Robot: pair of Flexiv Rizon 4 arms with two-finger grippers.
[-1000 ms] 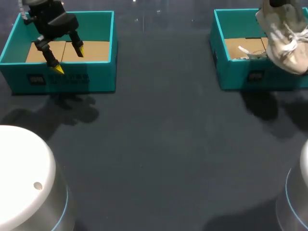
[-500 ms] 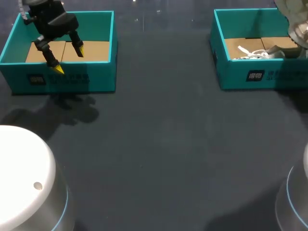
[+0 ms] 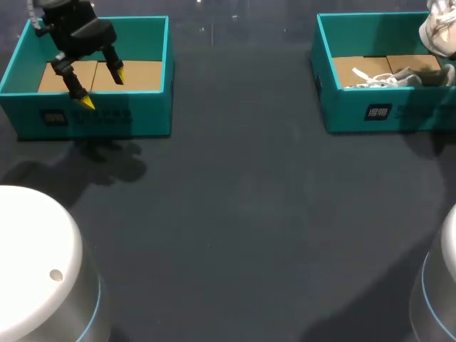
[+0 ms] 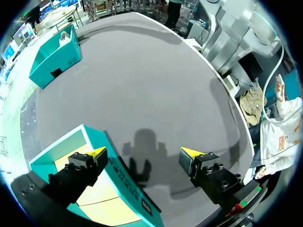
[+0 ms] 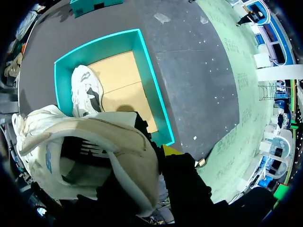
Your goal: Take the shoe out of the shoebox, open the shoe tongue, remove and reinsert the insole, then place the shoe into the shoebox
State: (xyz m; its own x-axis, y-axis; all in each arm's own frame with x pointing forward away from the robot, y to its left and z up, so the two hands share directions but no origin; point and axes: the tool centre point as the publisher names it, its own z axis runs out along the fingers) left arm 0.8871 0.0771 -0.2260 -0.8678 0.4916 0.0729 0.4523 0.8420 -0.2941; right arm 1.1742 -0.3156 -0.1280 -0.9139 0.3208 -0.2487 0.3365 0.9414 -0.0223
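The right gripper (image 5: 160, 150) grips the shoe (image 5: 94, 156) at its collar. Within the last second it has carried the shoe across over the shoebox (image 5: 152, 85) beneath the fingers, where a second shoe (image 5: 85, 92) lies, so placing looks under way. The left gripper (image 4: 144, 152) hangs wide open, empty and unmoved.

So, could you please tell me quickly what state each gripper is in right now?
Left gripper: open, empty, over the edge of the left shoebox.
Right gripper: shut on the shoe, held above the right shoebox.
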